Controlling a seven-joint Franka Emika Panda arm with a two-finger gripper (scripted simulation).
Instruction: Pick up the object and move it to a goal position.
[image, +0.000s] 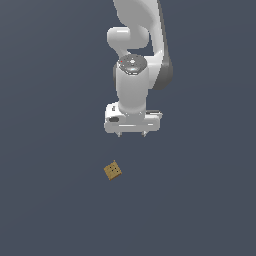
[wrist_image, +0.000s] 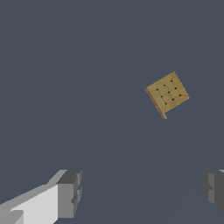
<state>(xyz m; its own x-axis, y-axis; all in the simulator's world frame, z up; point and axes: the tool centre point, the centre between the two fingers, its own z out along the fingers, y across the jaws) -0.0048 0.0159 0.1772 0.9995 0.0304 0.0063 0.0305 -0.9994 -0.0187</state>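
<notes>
Gripper (image: 132, 134) spread wide, holding nothing, above the grey floor (image: 50, 200). Tan square block (image: 113, 170) lies flat, rotated, apart from the fingers (wrist_image: 68, 192), toward exterior view's left.

The exterior view looks down from high, far off; the wrist view looks down, closer. Both share the block (image: 113, 171) (wrist_image: 167, 93).
</notes>
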